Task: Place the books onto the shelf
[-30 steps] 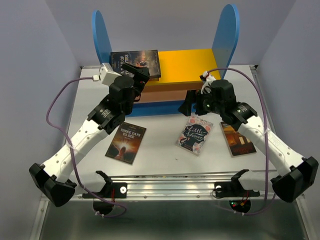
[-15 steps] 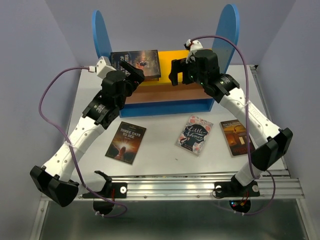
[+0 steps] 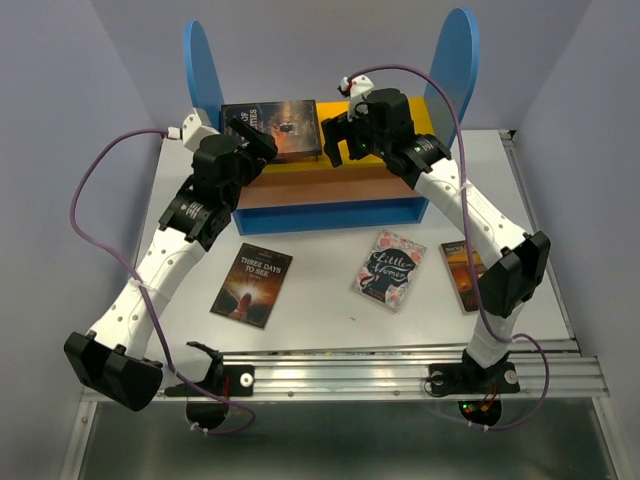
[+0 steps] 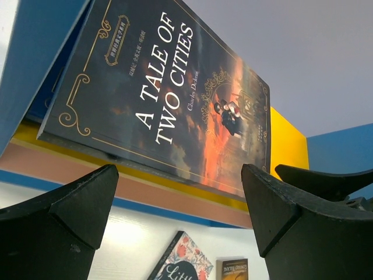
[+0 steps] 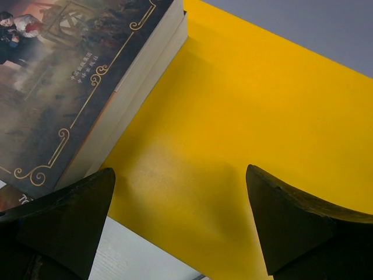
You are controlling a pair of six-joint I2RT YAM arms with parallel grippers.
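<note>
Both the left hand [image 4: 179, 172] and right hand [image 5: 179, 172] gape wide and empty flanking A Tale of Two Cities [image 3: 272, 128], flat on the shelf's [image 3: 453, 60] yellow top board [image 5: 245, 116], perhaps to square it; three books [image 3: 252, 285] lie on the tabletop [image 3: 320, 305].

One shelf [image 3: 455, 60], two arms [image 3: 170, 260], five books [image 3: 388, 270].

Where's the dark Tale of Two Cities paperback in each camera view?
Top external: the dark paperback A Tale of Two Cities lies flat, upper centre-left.
Left wrist: it fills the upper middle.
Right wrist: its corner shows at upper left.
Shared landmark: the yellow top board under it.
</note>
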